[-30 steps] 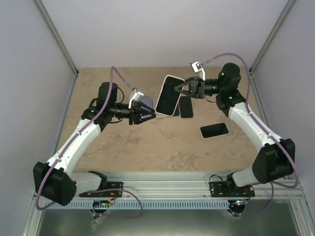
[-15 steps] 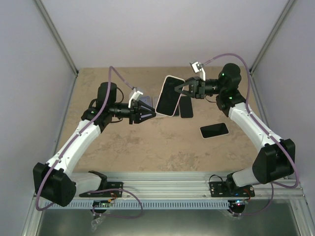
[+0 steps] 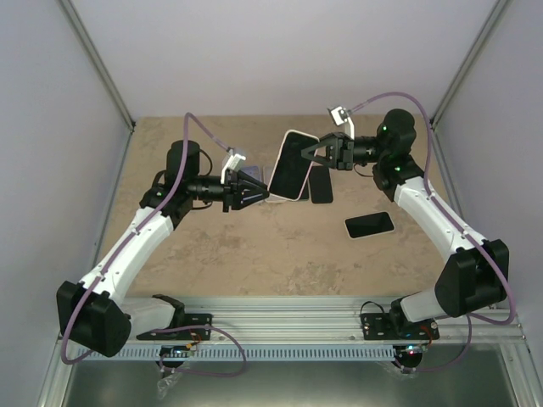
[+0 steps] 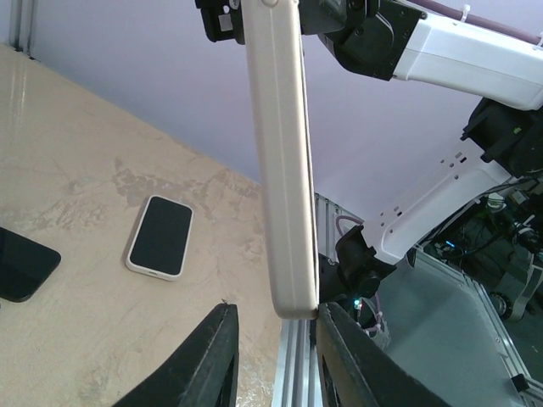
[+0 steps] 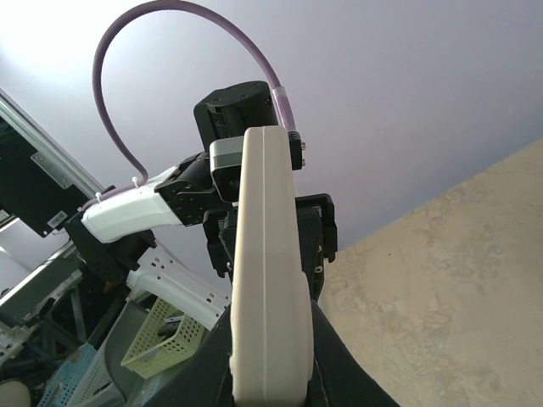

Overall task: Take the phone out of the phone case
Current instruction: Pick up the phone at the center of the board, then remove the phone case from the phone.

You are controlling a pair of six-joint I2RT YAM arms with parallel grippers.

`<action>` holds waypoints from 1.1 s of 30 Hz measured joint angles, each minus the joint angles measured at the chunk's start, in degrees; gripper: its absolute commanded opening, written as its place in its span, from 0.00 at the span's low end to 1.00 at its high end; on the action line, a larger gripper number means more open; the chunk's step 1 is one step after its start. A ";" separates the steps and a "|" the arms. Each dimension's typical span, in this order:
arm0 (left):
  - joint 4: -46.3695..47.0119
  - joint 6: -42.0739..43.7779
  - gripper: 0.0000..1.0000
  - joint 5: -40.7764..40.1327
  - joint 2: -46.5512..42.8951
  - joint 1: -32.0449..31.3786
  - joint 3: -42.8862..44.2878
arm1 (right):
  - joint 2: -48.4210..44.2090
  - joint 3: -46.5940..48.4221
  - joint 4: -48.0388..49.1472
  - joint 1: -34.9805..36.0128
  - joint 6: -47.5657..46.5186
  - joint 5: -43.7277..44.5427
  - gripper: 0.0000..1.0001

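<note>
Soft even light, faint shadows, glare upper left in right wrist view

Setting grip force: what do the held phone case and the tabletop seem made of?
Phone case: cream, matte, probably silicone or soft plastic; rounded edges, no glare. Tabletop: beige, mottled stone look, possibly laminate; dull veined pattern, real stone can't be ruled out.

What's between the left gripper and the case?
Nothing: in the left wrist view, the lower end of the case sits right at the left gripper.
</note>
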 measured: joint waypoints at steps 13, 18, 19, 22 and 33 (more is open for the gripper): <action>-0.07 0.55 0.13 -3.93 0.28 -0.02 0.00 | 0.00 -0.96 2.03 -0.44 1.27 0.63 0.01; -0.17 0.66 0.12 -5.46 0.70 -0.13 0.00 | 0.00 -1.92 4.37 -0.61 2.58 0.74 0.01; -0.15 0.63 0.12 -5.66 0.76 -0.15 0.00 | 0.00 -2.01 4.72 -0.66 2.80 0.79 0.01; -0.13 0.63 0.12 -6.27 0.90 -0.20 0.00 | 0.00 -2.19 5.22 -0.70 3.23 0.81 0.01; -0.09 0.02 0.13 -6.62 1.29 -0.28 0.00 | 0.00 -3.63 9.57 -0.11 5.70 0.90 0.01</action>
